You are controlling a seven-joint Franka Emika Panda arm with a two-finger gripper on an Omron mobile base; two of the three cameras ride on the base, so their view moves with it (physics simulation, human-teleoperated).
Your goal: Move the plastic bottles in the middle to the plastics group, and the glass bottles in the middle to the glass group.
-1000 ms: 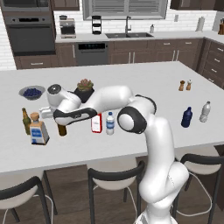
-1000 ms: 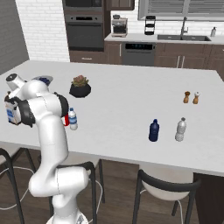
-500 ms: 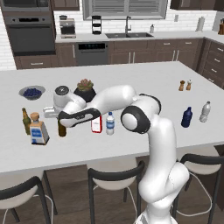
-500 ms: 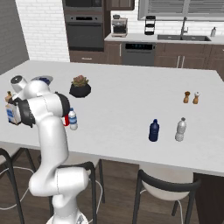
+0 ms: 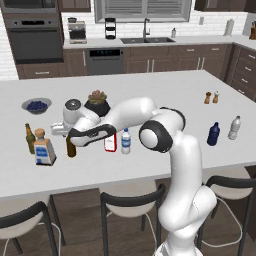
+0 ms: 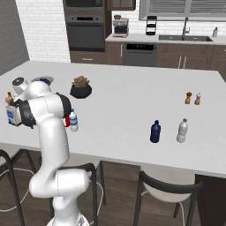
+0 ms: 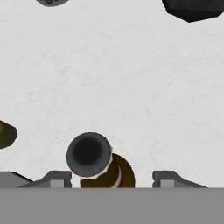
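The slim dark brown glass beer bottle [image 5: 71, 148] stands at the left of the left base view, near the olive-green glass bottle [image 5: 30, 138]. It could tip over if the robot hand bumps it while lifting away. The gripper [image 7: 112, 178] fingers are spread apart beside the bottle, holding nothing.

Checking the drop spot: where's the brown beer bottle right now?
In the left base view the brown beer bottle stands on the counter's left side, under the hand, just right of the square clear bottle and olive-green bottle.
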